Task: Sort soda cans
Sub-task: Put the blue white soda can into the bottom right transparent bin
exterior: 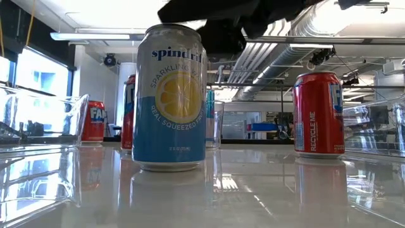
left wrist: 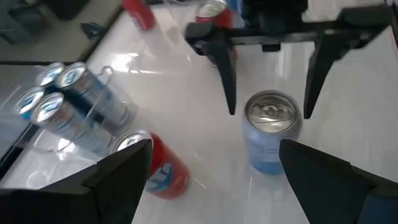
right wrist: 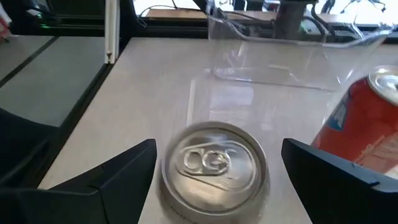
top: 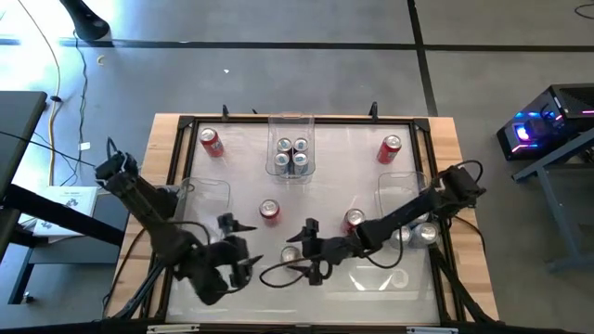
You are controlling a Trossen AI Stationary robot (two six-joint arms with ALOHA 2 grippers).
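Note:
A blue-and-silver can stands upright near the table's near edge [top: 290, 254], [exterior: 169, 95], [left wrist: 270, 132], [right wrist: 214, 165]. My right gripper [top: 303, 250], [right wrist: 214, 177] is open, with one finger on either side of this can's top and a gap showing on both sides. My left gripper [top: 252, 247], [left wrist: 211, 168] is open to the left of that can, facing it and touching nothing. Red cans stand at the back left [top: 212, 141], at the back right [top: 391, 148], in the middle [top: 270, 211] and beside my right arm [top: 355, 220], [right wrist: 367, 127].
A clear bin at the middle back [top: 290, 119] holds several blue-silver cans [left wrist: 62, 106]. The clear bin on the right [top: 399, 181] holds silver cans [top: 425, 232]. A clear bin [top: 206, 190] sits on the left. A dark frame runs around the table top [top: 186, 121].

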